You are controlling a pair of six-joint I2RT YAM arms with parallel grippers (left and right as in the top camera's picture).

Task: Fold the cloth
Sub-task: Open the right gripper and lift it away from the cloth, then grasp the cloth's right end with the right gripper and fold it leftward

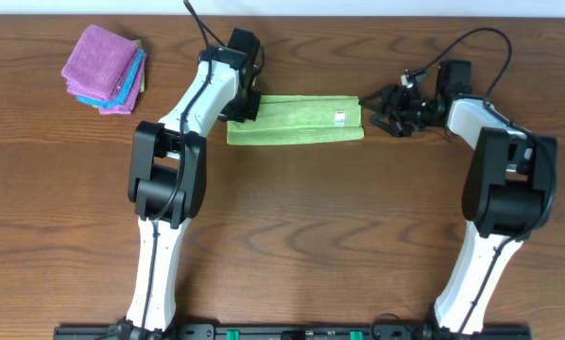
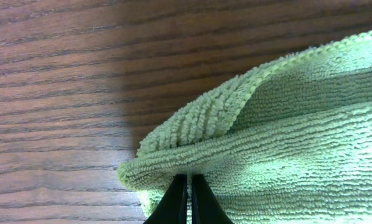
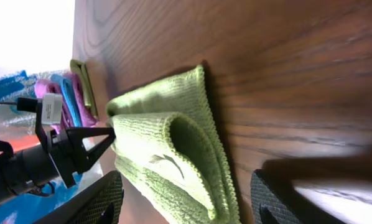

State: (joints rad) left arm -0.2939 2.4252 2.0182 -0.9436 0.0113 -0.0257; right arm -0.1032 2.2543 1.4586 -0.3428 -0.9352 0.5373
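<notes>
The light green cloth [image 1: 295,120] lies folded into a long strip on the wooden table, with its white tag [image 1: 340,117] near the right end. My left gripper [image 1: 243,106] is at the strip's left end, its fingers [image 2: 187,198] shut on the cloth's folded edge [image 2: 285,143]. My right gripper [image 1: 379,107] is just off the strip's right end, open and empty. In the right wrist view its fingers [image 3: 186,202] spread wide around the cloth's near end [image 3: 173,155] without touching it.
A stack of folded purple and blue cloths [image 1: 105,69] sits at the table's far left, also seen in the right wrist view [image 3: 65,102]. Cables trail behind both arms near the back edge.
</notes>
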